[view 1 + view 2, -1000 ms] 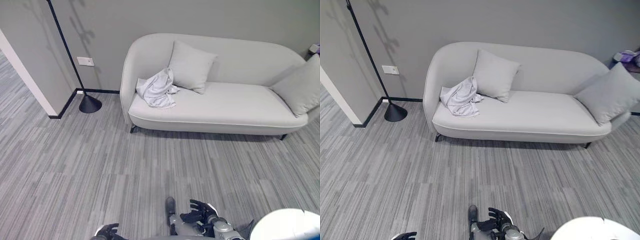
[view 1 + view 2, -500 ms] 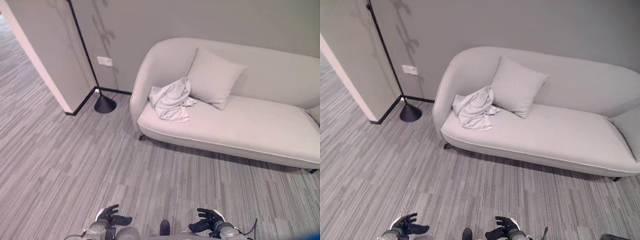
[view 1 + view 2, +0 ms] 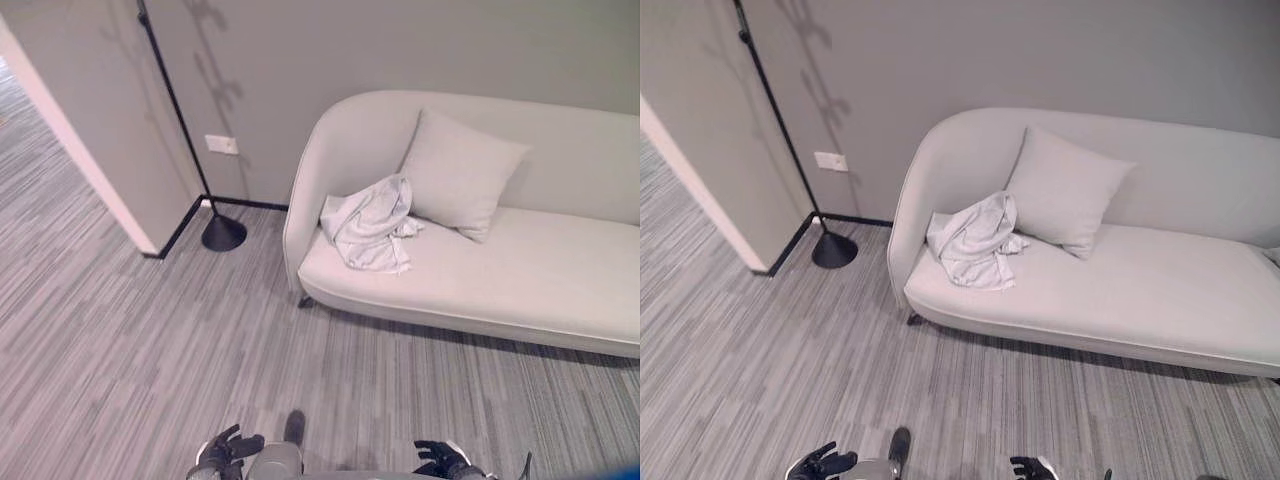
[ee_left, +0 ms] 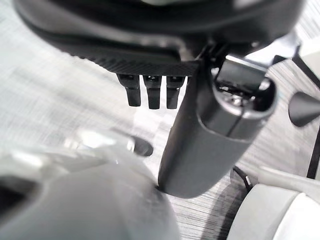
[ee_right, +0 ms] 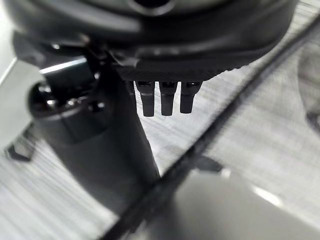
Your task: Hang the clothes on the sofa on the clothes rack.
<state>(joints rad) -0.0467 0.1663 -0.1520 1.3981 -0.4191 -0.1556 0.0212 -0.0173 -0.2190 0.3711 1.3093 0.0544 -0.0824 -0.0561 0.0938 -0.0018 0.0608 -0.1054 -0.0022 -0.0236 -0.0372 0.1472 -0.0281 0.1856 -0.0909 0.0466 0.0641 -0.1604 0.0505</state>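
Looking down from the head camera, I see the clothes (image 3: 368, 226) lying in a crumpled pale heap on the seat of the sofa (image 3: 520, 280), at its left end, pressed against the curved armrest and just beside a light grey cushion (image 3: 460, 172) that leans on the backrest. One edge of the cloth touches the cushion's lower corner. Left of the sofa a thin black pole of a stand (image 3: 172, 88) rises from a round black base (image 3: 224, 233) on the striped grey carpet (image 3: 120, 340), close to the wall with a white socket plate (image 3: 221, 144).

My left hand (image 3: 228, 446) sits at the bottom edge, low over the carpet and well apart from the sofa; its fingers (image 4: 152, 92) hang straight and relaxed in the wrist view, thumb standing out, with nothing held. My right hand (image 3: 440, 458) shows at the bottom edge further right, also well short of the sofa; its fingers (image 5: 165, 99) are loose and straight and hold nothing.
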